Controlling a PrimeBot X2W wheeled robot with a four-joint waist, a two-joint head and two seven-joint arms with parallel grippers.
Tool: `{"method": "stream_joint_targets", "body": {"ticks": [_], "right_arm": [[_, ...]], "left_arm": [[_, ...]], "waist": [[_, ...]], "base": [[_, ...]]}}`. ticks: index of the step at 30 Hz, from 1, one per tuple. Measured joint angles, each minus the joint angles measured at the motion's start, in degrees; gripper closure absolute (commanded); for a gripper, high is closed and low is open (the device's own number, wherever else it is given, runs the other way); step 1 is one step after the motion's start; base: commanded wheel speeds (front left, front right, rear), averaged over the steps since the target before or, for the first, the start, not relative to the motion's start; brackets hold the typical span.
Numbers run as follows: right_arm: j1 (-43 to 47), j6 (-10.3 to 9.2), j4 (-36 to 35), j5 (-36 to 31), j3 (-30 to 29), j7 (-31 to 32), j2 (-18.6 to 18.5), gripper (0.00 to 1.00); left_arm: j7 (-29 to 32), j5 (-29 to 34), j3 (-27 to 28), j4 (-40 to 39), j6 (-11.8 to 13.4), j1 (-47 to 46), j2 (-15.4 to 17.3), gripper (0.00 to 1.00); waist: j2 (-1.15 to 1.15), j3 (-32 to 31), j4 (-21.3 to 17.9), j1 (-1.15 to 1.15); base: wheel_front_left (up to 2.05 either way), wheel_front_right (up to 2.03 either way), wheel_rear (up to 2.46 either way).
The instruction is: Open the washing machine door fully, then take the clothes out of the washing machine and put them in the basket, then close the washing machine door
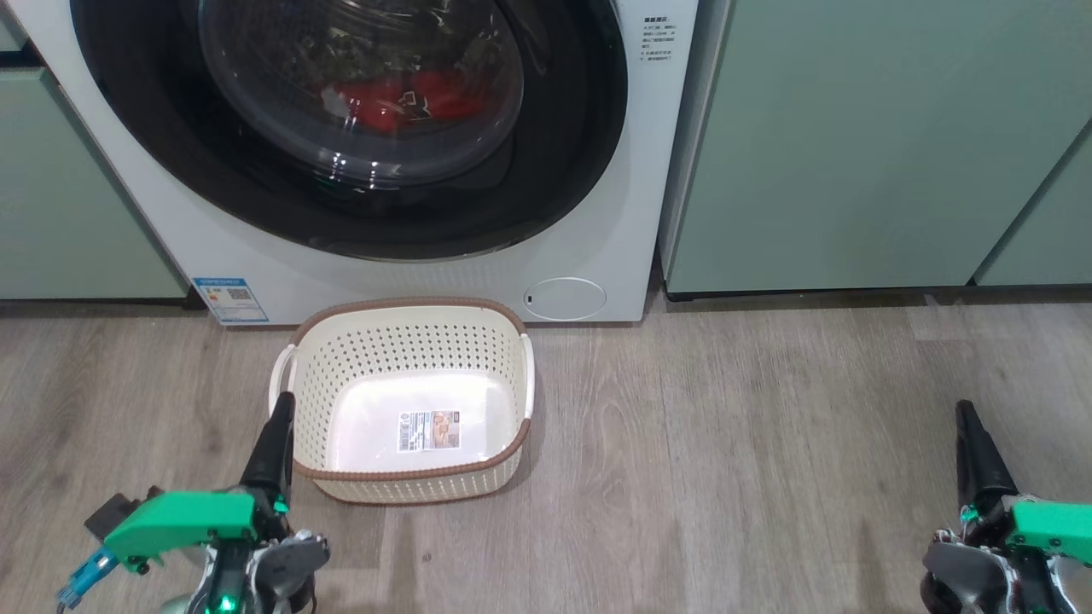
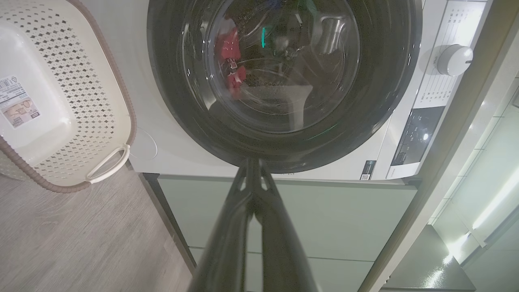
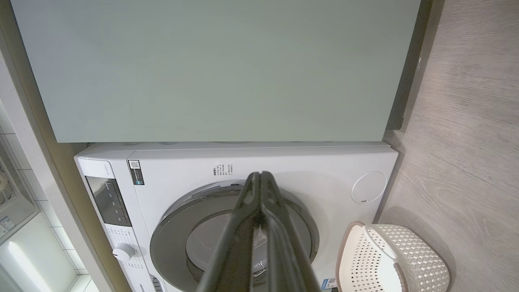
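The white washing machine has its round black-framed washing machine door slightly ajar. Behind the clear window lie the red clothes, also visible in the left wrist view. On the floor just in front stands the cream basket with nothing in it but a label sticker. My left gripper is shut and empty, its tips beside the basket's left handle and, in its wrist view, my left gripper points at the door's frame. My right gripper is shut and empty, high over the floor at the far right.
Pale green cabinets flank the machine on the right and on the left. A small round white cover sits at the machine's lower right corner. Wooden floor stretches between the basket and my right gripper. The control knob is above the door.
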Motion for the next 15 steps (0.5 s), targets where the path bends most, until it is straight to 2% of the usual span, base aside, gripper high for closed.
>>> {"method": "stream_joint_targets", "body": {"ticks": [3, 4, 10, 15], "right_arm": [[0.0, 0.0, 0.0, 0.0, 0.0, 0.0, 0.0, 1.0], [0.08, 0.02, 0.48, 0.0, 0.03, -0.01, 0.02, 0.0], [3.15, 0.01, 6.16, 0.0, 0.15, -0.02, 0.59, 0.0], [3.87, 0.01, 6.38, -0.02, 0.73, -0.6, 0.62, 0.0]], "left_arm": [[0.0, 0.0, 0.0, 0.0, 0.0, 0.0, 0.0, 1.0], [-0.02, 0.0, -0.02, 0.45, 0.0, 0.14, -0.03, 0.0], [-0.03, 0.0, -0.16, 5.98, 0.01, 4.74, -0.45, 0.0], [-0.65, 0.24, -0.31, 6.49, 0.02, 6.0, -0.56, 0.0]], "waist": [[0.0, 0.0, 0.0, 0.0], [0.0, 0.0, 0.0, 0.0], [0.0, 0.04, 0.0, 0.0], [0.0, 0.11, 0.01, 0.0]], "base": [[0.0, 0.0, 0.0], [0.0, 0.0, 0.0], [0.0, 0.0, 0.0], [0.0, 0.0, 0.0]]}}
